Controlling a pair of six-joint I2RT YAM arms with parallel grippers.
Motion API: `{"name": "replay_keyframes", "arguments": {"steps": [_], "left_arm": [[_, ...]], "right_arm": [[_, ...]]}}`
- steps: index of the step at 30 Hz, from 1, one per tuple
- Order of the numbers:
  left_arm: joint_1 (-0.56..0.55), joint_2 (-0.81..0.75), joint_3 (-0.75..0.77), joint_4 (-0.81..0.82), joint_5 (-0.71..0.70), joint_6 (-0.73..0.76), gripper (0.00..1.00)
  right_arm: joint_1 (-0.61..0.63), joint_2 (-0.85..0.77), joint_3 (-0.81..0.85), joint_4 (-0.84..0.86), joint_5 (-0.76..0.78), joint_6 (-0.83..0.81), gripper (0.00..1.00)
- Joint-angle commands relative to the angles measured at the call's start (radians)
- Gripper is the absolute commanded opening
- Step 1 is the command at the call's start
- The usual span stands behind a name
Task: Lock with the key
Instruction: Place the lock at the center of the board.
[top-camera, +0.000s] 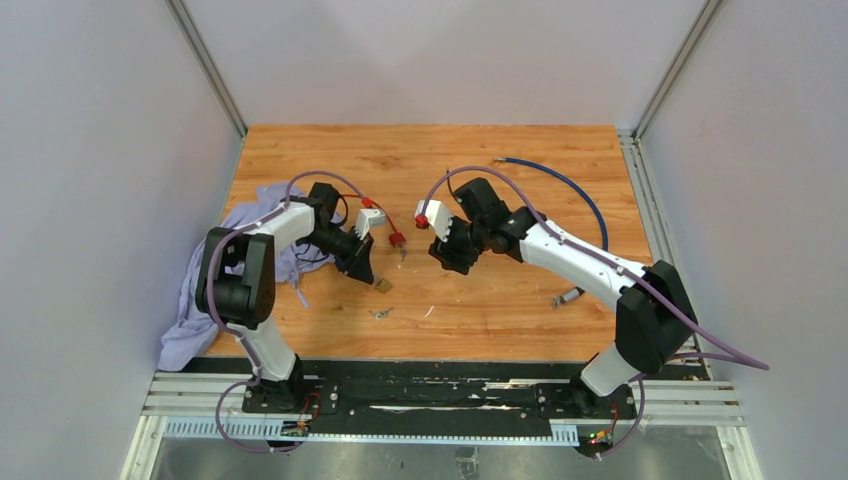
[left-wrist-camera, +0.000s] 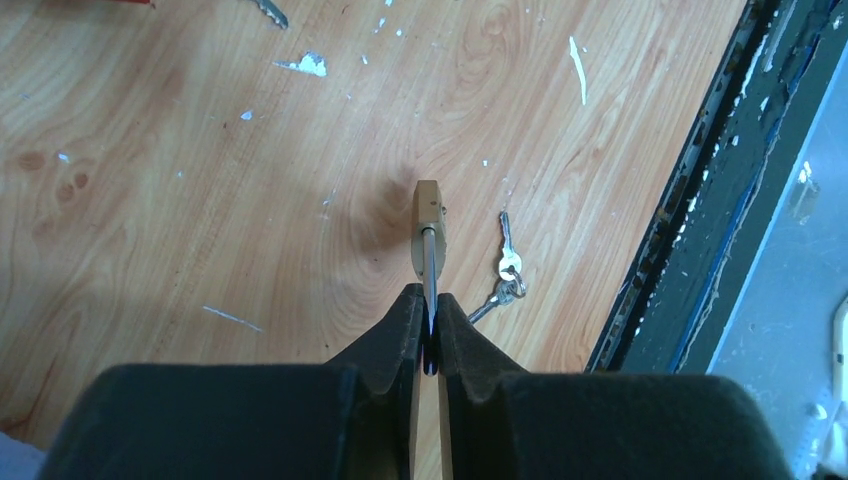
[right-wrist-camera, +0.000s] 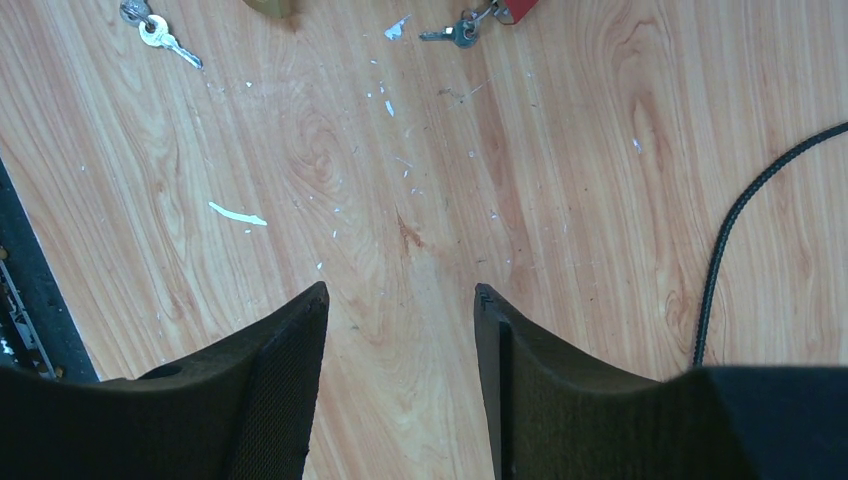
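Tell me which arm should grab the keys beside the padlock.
Right: the right claw is open and empty, while the left claw pinches the padlock by its shackle, next to the keys.

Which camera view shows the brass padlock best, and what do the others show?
The left wrist view: the brass padlock sits mid-frame, its shackle pinched in the shut left gripper. The top external view shows only a small brass spot at that gripper's tip. The right wrist view catches just its edge, cut by the top border.

Counter rear half: open passage. Obstacles: cloth, left edge; blue cable, right rear; keys, padlock, front centre.
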Motion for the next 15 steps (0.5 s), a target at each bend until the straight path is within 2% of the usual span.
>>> {"name": "replay_keyframes", "arguments": {"steps": [1, 15], "left_arm": [[-0.004, 0.030, 0.036, -0.021, -0.005, -0.028, 0.13], [-0.002, 0.060, 0.068, 0.000, -0.071, -0.046, 0.41]], "right_arm": [[-0.011, -0.023, -0.018, 0.014, 0.011, -0.025, 0.54], [-0.011, -0.016, -0.026, 0.015, 0.003, -0.034, 0.54]]}}
